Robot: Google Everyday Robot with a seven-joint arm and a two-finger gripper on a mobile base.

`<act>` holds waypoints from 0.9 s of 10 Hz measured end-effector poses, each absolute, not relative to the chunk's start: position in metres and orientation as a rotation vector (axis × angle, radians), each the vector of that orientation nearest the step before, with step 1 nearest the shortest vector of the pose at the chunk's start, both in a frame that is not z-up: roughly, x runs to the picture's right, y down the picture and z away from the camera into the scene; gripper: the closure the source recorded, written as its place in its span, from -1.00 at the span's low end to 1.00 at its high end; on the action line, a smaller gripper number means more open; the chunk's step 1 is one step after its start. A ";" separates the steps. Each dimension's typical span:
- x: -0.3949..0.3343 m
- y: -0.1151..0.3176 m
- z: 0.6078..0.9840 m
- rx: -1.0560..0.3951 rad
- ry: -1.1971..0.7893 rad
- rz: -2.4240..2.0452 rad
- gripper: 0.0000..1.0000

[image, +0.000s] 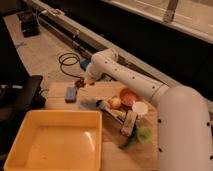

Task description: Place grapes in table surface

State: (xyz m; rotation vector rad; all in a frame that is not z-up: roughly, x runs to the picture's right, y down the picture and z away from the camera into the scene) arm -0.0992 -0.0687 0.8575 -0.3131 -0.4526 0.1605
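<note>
My gripper [83,81] is at the end of the white arm, over the far left edge of the table surface [100,91]. It is shut on the grapes [79,84], a small dark reddish cluster held well above the wood. The blue block [71,93] lies on the table below and to the left of the grapes.
A big yellow tray [55,142] fills the near left of the table. A yellow-red apple-like fruit [115,102], an orange bowl [130,96], a white cup [139,107] and some green and pale items [131,130] lie on the right. A black cable [67,61] is coiled on the floor beyond.
</note>
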 end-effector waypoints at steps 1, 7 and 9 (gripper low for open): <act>-0.091 -0.079 0.854 -0.290 -0.439 0.168 1.00; -0.063 -0.071 0.903 -0.328 -0.349 0.235 0.71; -0.055 -0.063 0.919 -0.352 -0.322 0.256 0.32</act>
